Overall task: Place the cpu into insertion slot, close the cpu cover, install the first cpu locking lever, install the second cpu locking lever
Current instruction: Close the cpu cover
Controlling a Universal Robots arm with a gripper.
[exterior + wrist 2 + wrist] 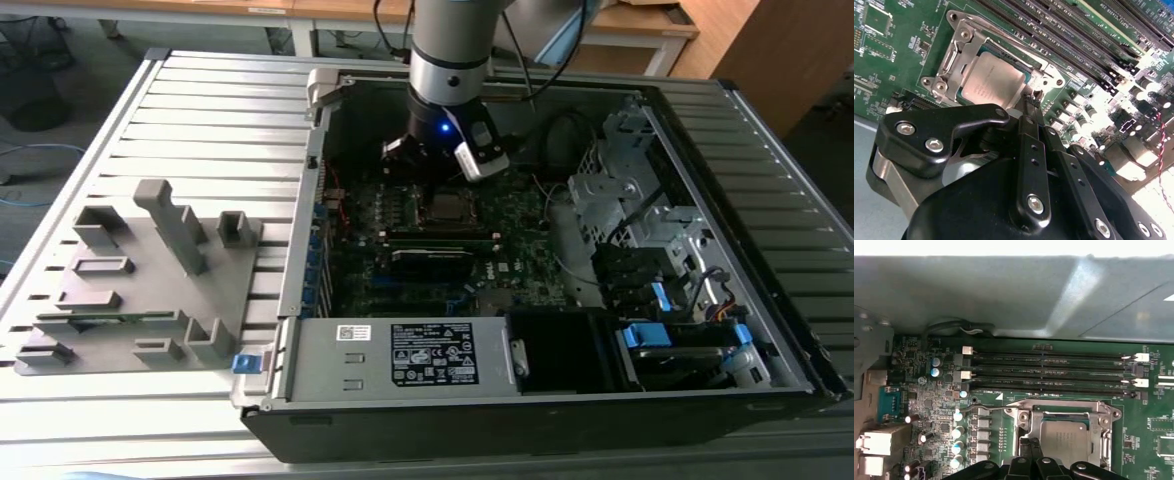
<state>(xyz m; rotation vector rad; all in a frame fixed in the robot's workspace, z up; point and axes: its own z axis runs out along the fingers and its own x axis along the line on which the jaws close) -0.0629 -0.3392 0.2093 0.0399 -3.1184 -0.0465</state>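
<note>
One arm reaches down into the open computer case on the slatted worktop, and its jaws hang low over the motherboard. In both wrist views the jaws look pressed together, with nothing I can make out between them. Their tips sit at the edge of the slot, touching it or just above; I cannot tell which. The cpu lies flat in the slot, right in front of the jaw tips. The cover looks folded down around it, its window framing the dull metal top. To one side of the jaws a thin wire lever runs out from the slot's corner, and beyond them lie the long memory slots.

The cpu strikes me as light, stiff and easily damaged underneath, best held by its edges only. The cover is thin, rigid sheet on a hinge and should take a push on its frame. The lever looks springy and slippery, and its bent end seems the place to hook it.
</note>
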